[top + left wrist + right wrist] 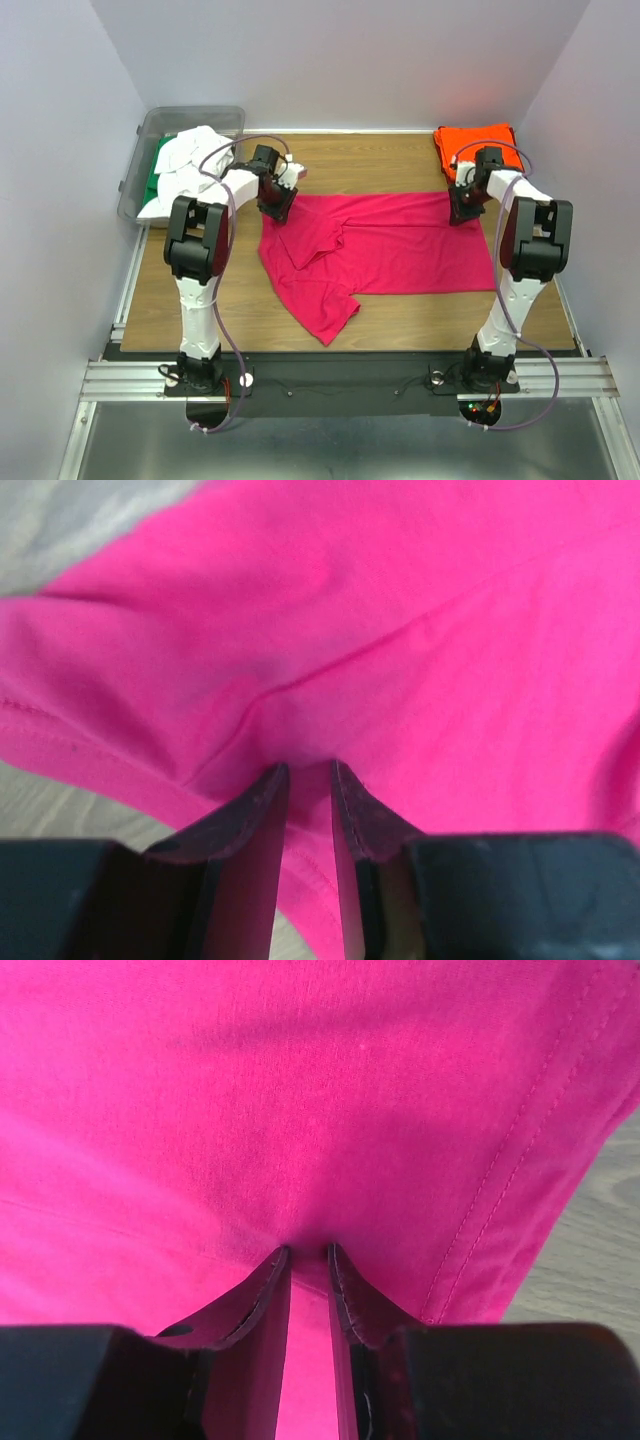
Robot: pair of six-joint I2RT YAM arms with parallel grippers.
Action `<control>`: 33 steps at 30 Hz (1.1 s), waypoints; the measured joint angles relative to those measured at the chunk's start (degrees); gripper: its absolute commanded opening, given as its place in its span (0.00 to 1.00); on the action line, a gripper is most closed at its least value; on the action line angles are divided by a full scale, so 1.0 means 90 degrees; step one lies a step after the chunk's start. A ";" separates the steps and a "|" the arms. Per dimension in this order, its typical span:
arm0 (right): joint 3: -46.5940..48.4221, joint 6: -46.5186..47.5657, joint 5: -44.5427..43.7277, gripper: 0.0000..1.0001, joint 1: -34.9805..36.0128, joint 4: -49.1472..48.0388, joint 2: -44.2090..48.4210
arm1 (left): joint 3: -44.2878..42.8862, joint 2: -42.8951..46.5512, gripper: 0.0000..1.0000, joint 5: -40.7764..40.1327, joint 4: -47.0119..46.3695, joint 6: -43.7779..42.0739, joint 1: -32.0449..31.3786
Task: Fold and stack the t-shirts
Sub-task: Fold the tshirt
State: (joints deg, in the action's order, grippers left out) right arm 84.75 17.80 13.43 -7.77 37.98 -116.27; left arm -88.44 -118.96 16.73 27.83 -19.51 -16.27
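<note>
A magenta-pink t-shirt (390,250) lies spread and partly folded across the middle of the wooden table. My left gripper (280,210) is partly open at its far left corner; pink cloth (400,630) fills the left wrist view, lying between the fingers (262,810). My right gripper (462,212) is slightly open at the shirt's far right corner; in the right wrist view the hemmed cloth (300,1100) sits between the fingers (352,1295). A folded orange-red t-shirt (475,145) lies at the far right. White (190,160) and green (155,170) shirts lie in the bin.
A clear grey plastic bin (160,125) stands at the far left corner, holding the white and green shirts. Grey walls close in the table on three sides. Bare wood (430,320) shows in front of the pink shirt.
</note>
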 measured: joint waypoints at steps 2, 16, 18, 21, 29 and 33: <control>0.0185 -0.0024 -0.0041 0.27 -0.0002 0.0002 -0.0143 | -0.0248 -0.0197 0.36 0.0017 0.0000 0.0046 0.0075; 0.0590 -0.0058 0.0821 0.63 0.0010 0.0063 -0.0187 | -0.1834 -0.1039 0.50 0.0714 0.0682 -0.0299 0.0512; 0.0214 0.0194 0.0964 0.63 0.0010 0.0379 0.0459 | -0.1299 -0.0449 0.51 0.1071 0.0801 -0.0437 0.0510; -0.0401 0.0668 0.0986 0.58 0.0010 0.0631 0.1773 | -0.0534 0.0634 0.58 0.1413 0.0920 -0.0685 0.0457; -0.2582 0.2164 0.0301 0.43 0.0010 0.0845 0.3922 | 0.1955 0.3320 0.58 0.1610 0.0537 -0.1443 -0.0571; -0.3538 0.2744 -0.0114 0.43 0.0010 0.0979 0.4002 | 0.2992 0.3427 0.58 0.1515 0.0376 -0.1600 -0.1273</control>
State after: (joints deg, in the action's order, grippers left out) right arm 52.90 42.50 12.40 -7.68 46.78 -80.25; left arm -61.52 -88.12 30.37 31.22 -33.91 -27.73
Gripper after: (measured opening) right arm 0.430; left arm 0.579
